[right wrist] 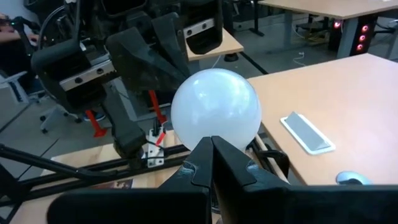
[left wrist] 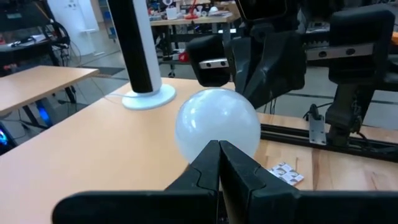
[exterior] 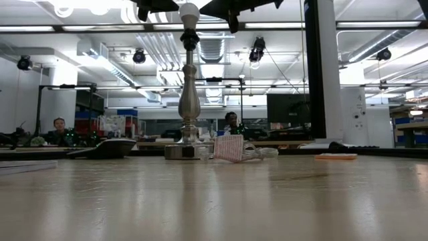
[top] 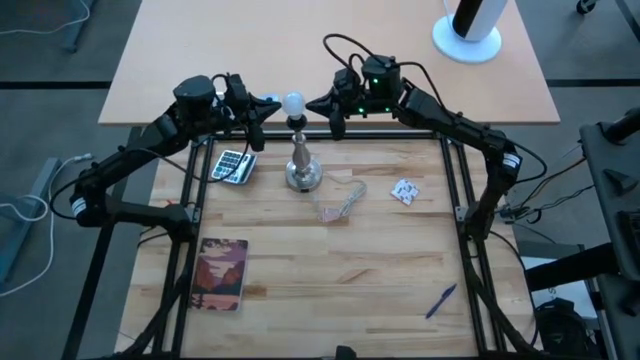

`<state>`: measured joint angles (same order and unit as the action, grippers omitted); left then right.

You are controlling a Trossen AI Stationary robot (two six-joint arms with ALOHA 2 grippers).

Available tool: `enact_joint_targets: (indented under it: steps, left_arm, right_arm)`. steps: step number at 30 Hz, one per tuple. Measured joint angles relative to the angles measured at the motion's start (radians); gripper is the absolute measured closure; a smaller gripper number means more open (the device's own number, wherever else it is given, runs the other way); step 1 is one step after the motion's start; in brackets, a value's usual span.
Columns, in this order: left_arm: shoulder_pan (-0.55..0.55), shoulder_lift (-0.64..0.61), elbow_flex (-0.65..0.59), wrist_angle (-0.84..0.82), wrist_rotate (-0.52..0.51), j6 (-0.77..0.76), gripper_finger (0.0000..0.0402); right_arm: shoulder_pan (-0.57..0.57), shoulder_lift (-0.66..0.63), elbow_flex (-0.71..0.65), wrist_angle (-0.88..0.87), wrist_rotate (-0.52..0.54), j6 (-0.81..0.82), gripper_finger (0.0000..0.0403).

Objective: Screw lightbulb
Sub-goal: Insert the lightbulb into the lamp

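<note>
The white round lightbulb (top: 293, 101) sits on top of the silver lamp stand (top: 301, 160), in its black socket (exterior: 189, 37). The stand rests upright on its round base at the table's far middle. My left gripper (top: 276, 103) is shut and points level at the bulb from the table's left. My right gripper (top: 310, 103) is shut and points at it from the right. In each wrist view the bulb (left wrist: 217, 124) (right wrist: 214, 112) fills the space just beyond the shut fingertips. My left gripper's shut fingertips (left wrist: 208, 155) lie level against the outline of the bulb's lower half (left wrist: 214, 138); I cannot tell whether they touch it. My right gripper's shut fingertips (right wrist: 205, 152) stand the same way at the bulb's opposite side (right wrist: 214, 132); touching or just short cannot be told.
A calculator (top: 233, 166) lies left of the stand. A pinkish pouch with a cord (top: 340, 203) and a white packet (top: 405, 191) lie to its right. A notebook (top: 222, 272) and a blue pen (top: 441, 300) lie near the front. People sit in the room beyond.
</note>
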<state>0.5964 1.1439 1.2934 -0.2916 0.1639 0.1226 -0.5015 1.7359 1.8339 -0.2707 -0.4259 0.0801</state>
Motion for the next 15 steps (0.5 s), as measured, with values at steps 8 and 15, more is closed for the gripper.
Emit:
enact_joint_targets:
  steps: [8, 15]
  left_arm:
    - [0.000, 0.000, 0.000, -0.001, -0.044, 0.000, 0.0401]
    - [0.000, 0.000, 0.000, -0.004, -0.044, 0.022, 0.0401]
  right_arm:
    - [0.004, 0.000, 0.000, 0.000, 0.000, 0.006, 0.0403]
    - [0.006, 0.000, 0.000, -0.003, 0.001, 0.006, 0.0403]
